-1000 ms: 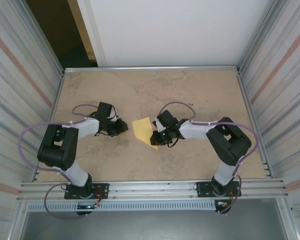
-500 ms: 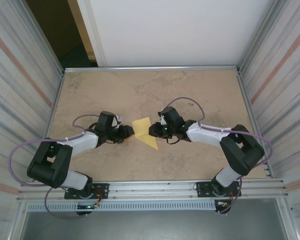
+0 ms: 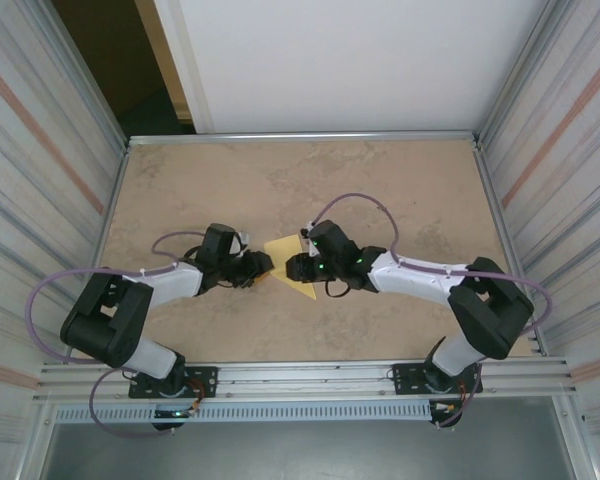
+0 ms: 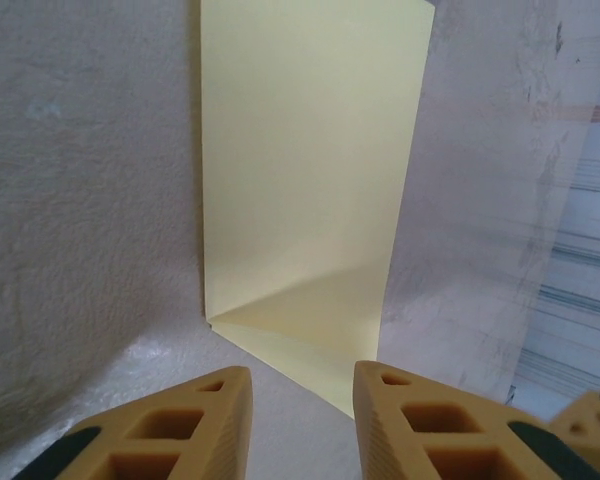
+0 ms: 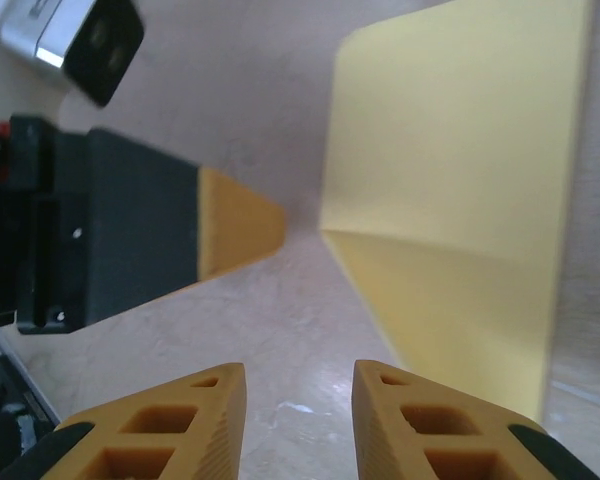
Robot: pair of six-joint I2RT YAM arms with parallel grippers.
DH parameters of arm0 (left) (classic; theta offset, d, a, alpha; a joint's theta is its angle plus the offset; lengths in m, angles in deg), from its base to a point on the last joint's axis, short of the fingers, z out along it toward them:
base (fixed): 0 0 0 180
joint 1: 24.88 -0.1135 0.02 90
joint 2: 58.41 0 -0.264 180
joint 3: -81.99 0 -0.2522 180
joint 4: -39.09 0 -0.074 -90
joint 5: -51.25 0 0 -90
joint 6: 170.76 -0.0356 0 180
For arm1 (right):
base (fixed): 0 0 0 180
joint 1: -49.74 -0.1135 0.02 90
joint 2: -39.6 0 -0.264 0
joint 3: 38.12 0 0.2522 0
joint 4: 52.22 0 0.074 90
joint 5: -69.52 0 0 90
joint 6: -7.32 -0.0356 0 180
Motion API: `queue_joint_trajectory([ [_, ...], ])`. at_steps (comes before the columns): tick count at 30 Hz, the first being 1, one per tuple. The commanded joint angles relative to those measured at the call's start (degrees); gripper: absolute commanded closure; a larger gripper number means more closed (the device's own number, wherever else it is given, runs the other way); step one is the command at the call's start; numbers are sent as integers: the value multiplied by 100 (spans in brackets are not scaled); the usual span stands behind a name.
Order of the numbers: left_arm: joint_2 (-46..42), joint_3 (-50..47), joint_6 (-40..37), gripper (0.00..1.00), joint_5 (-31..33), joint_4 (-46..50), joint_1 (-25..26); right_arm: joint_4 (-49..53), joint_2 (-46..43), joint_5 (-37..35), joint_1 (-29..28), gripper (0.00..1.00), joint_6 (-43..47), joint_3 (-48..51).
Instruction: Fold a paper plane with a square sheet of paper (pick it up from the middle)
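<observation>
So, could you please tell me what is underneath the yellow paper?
The paper rests on the beige table, bent along a crease. Bare tabletop shows right up to its edges, and nothing sticks out from beneath. The patch directly under the sheet is covered, so I cannot see it.

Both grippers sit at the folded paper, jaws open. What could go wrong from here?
The left gripper and right gripper face each other closely across the paper; they could collide. The paper lies loose on the table, so a push from either side may slide or crumple it.
</observation>
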Motion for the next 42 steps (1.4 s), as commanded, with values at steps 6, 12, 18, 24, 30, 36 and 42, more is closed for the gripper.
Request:
queue_joint_trajectory([
  [6,-17,-63,168,66,98,-158,14,-98,813,80,283,70,-148,-160],
  [12,26,-6,174,65,31,-193,16,-365,1128,402,581,71,-348,-29],
  [18,94,14,215,64,37,-76,44,-480,1313,364,584,74,-477,82],
  [24,327,137,313,65,54,0,254,-482,1323,288,648,75,-525,150],
  [30,645,277,443,75,0,-220,413,-542,1178,397,670,75,-457,144],
  [36,684,306,509,84,-199,-586,456,-386,1081,428,678,75,-331,15],
  [42,844,442,472,84,-182,-510,476,-372,1036,443,679,76,-333,11],
])
